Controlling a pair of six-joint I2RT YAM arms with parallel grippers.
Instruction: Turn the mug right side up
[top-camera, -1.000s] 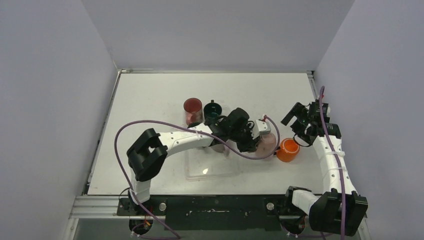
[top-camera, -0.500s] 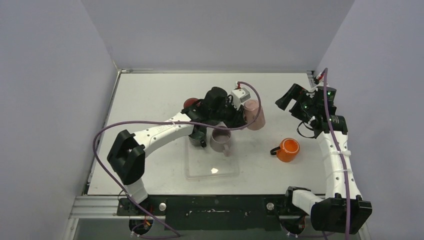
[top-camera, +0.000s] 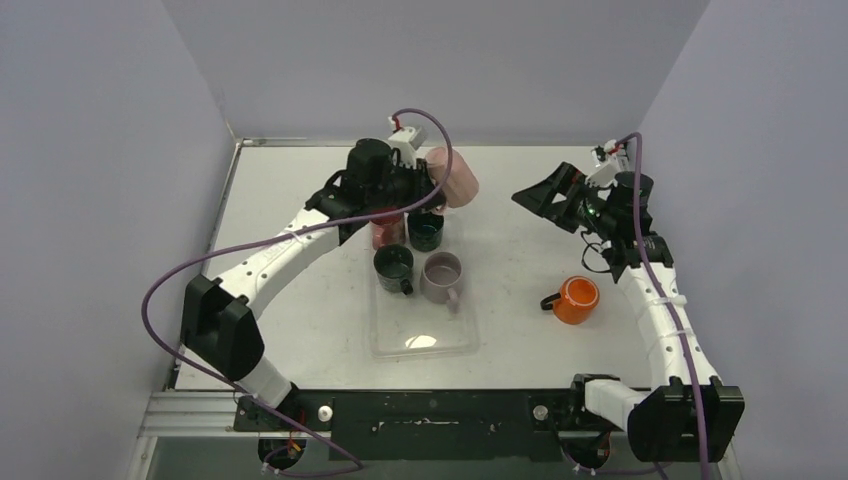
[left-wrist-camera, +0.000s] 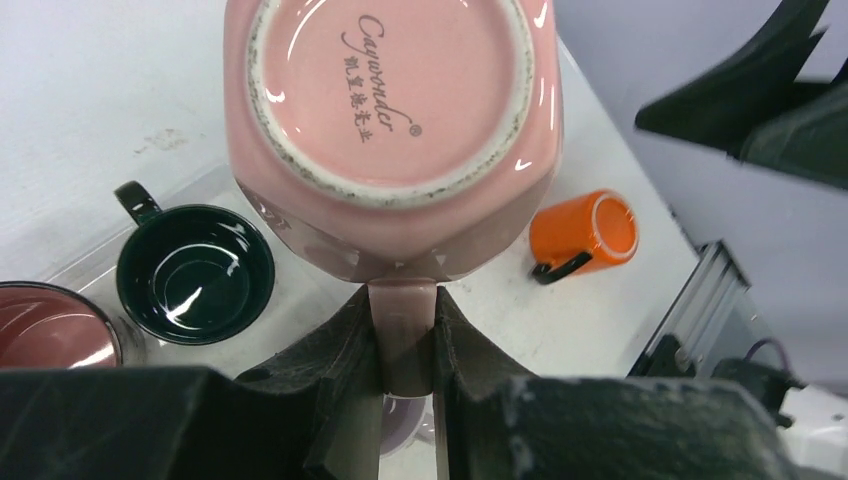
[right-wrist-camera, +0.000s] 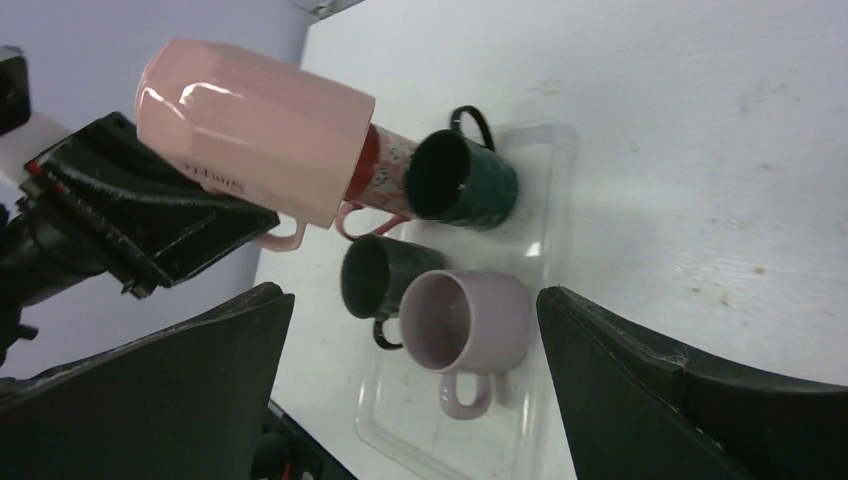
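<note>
Left wrist view: clenching the left gripper (left-wrist-camera: 405, 345) on the handle of the pink mug (left-wrist-camera: 390, 120), fingers (left-wrist-camera: 340, 350) pressing it from both sides. Holding that mug in the air over the far end of the tray (top-camera: 420, 335), tipped on its side, printed base facing the wrist camera. Hanging the right gripper (top-camera: 538, 192) in the air off the tray's far right, jaws spread wide, grasping nothing. Seeing, inside the tray, a dark mug (top-camera: 394, 268) and a lilac mug (top-camera: 441, 278) standing side by side, mouths up. Seeing, at the tray's far end, a red mug (top-camera: 386, 232) and a teal mug (top-camera: 425, 232), mouths up, partly under the pink mug. Seeing an orange mug (top-camera: 575, 298) standing on the table (top-camera: 300, 200) right of the tray, well apart.
</note>
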